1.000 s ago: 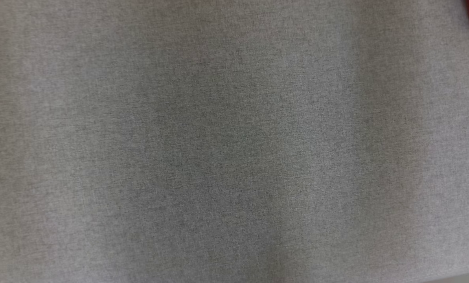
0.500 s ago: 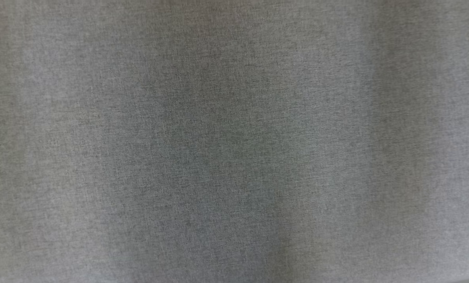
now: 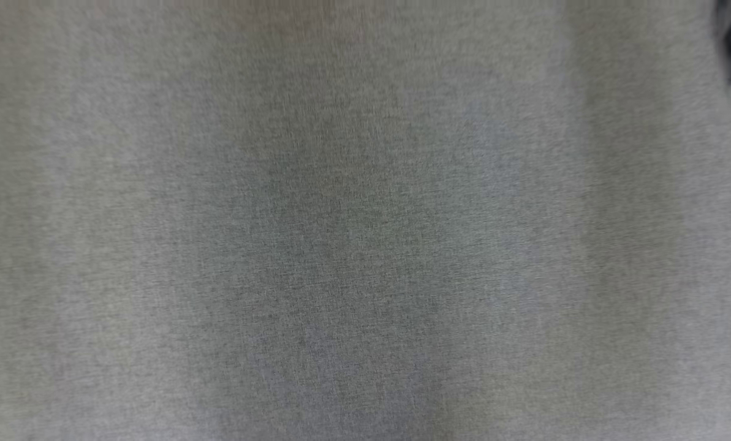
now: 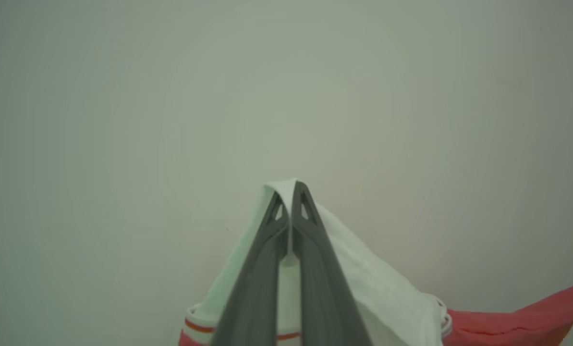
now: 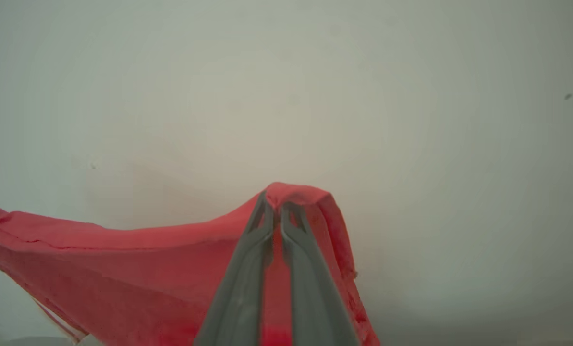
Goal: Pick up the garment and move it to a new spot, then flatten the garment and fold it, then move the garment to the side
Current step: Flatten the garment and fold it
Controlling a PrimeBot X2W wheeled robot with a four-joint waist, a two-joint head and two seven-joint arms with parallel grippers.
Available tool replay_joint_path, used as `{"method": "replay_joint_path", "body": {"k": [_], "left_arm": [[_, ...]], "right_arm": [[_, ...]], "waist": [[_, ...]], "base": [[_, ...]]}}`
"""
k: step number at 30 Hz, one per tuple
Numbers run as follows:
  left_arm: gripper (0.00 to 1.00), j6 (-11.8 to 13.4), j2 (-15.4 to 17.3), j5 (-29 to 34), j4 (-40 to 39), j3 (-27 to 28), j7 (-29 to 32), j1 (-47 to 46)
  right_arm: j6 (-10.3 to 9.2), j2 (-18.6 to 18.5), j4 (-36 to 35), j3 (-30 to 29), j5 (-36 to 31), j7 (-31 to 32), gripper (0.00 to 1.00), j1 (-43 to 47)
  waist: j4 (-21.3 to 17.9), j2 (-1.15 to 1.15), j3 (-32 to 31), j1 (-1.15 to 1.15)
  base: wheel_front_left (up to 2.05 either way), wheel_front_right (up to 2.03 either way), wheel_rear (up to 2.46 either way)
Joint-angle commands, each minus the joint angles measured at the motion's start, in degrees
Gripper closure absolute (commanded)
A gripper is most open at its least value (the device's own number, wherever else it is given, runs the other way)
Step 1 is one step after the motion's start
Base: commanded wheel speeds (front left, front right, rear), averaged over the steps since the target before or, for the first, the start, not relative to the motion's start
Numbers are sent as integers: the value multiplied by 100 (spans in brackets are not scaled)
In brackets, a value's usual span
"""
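**Left claw (image 4: 290, 188), right claw (image 5: 276, 202): both clamped on garment (image 4: 368, 274)**

Left pinched fully together on a white fold; red-striped trim beneath, red fabric trailing off right in that wrist view. Right pinched together on a red fold, cloth sagging away leftward. Garment hangs between the two against a pale plain backdrop. Head view: blurred grey woven surface (image 3: 365, 245).
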Motion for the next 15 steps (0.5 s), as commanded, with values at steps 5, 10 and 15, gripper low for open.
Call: {"method": "replay_joint_path", "body": {"k": [5, 10, 15], "left_arm": [[100, 380, 289, -115, -1259, 322, -35, 1708], [100, 913, 510, -164, -2521, 581, -38, 3343], [100, 1396, 682, -165, -3640, 762, -39, 4972]], "right_arm": [[-15, -175, -923, -5, 328, -157, 100, 1585], [-15, -323, -1763, -215, 423, -88, 100, 3062], [-15, -271, -2517, -726, 359, -23, 100, 4522]], "waist": [[-80, 0, -683, 0], [-55, 0, -1045, 0], [13, 0, -1353, 0]], "base": [[0, 0, 0], [0, 0, 0], [0, 0, 0]]}}
